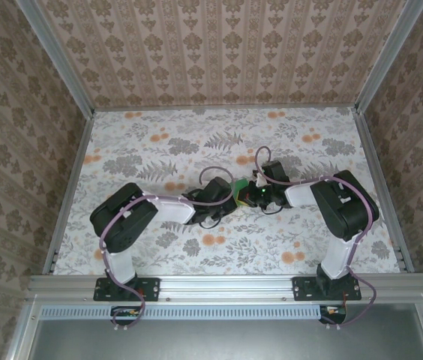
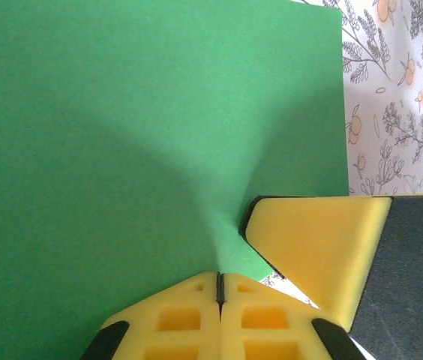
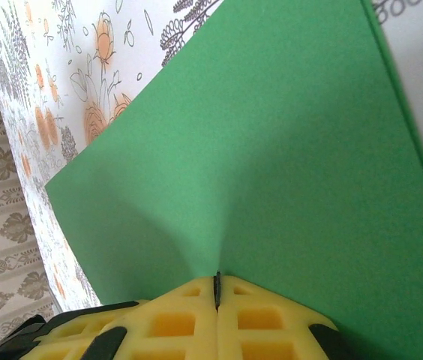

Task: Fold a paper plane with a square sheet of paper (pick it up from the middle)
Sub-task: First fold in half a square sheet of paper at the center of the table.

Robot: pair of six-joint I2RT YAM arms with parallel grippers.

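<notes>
The square sheet of paper [image 2: 121,135], plain bright green, lies over the floral table and is flat under the jaws in both wrist views. My left gripper [image 2: 220,289] is shut with its tips on the flat paper, its yellow pads pressed together. My right gripper [image 3: 217,289] is shut on the same sheet [image 3: 271,150] from the opposite side. One yellow right finger [image 2: 316,240] shows just right of my left jaws. From above, both grippers meet mid-table, left gripper [image 1: 230,196] and right gripper [image 1: 250,195], with a sliver of green paper [image 1: 239,184] between them. No paper plane shape shows.
The floral tabletop [image 1: 159,150] spreads all around the arms. Patterned walls enclose it on three sides, with metal rails [image 1: 69,187] along the edges. The right edge of the paper meets bare table [image 2: 391,112].
</notes>
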